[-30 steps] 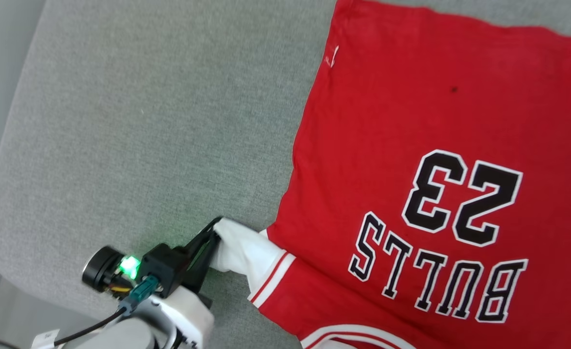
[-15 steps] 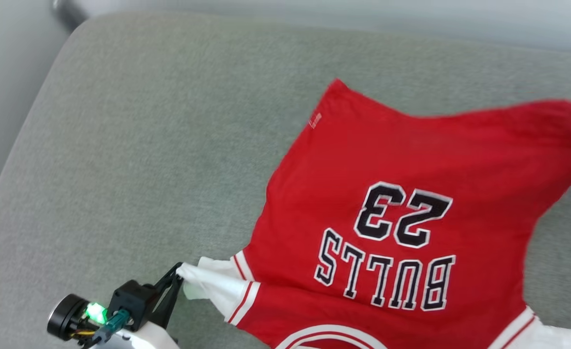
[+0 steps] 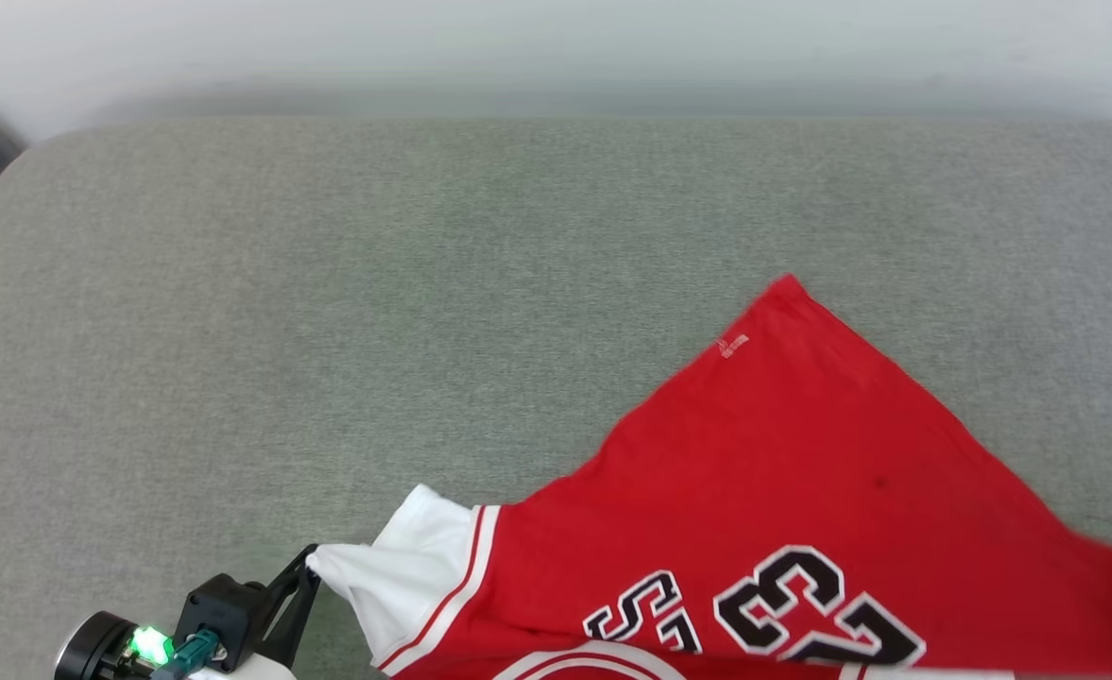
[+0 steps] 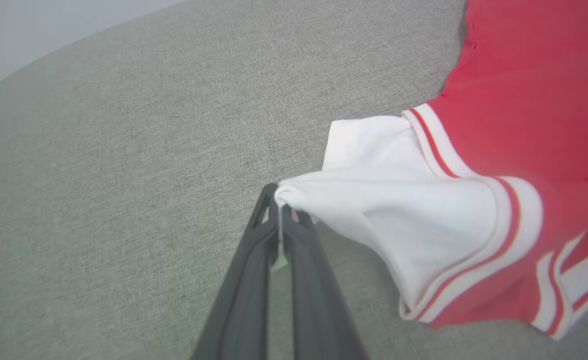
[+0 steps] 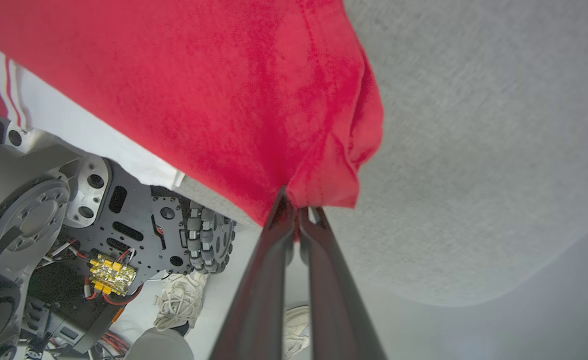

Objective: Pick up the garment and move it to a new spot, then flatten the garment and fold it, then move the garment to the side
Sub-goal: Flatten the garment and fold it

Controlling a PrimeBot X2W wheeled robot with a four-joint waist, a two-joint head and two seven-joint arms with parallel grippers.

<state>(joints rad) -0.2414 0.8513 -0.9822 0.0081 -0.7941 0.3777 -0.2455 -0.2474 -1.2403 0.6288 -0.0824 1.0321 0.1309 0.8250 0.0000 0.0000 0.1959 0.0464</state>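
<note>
**Soft jersey held at one sleeve and one red edge**

The garment (image 3: 801,491) is spread over the grey padded surface (image 3: 329,283), at the near right part of it in the head view, with the number side up and one far corner lying flat. The left gripper (image 4: 278,194) is closed tightly on the tip of the white sleeve (image 4: 383,200), which is pulled into a point. The right gripper (image 5: 296,202) is closed as well, on a bunched red edge of the cloth. The fabric is judged to be light, soft and limp, so sagging and wrinkles are expected between the two holds. For flattening, corners and seams are better taken than the middle.
</note>
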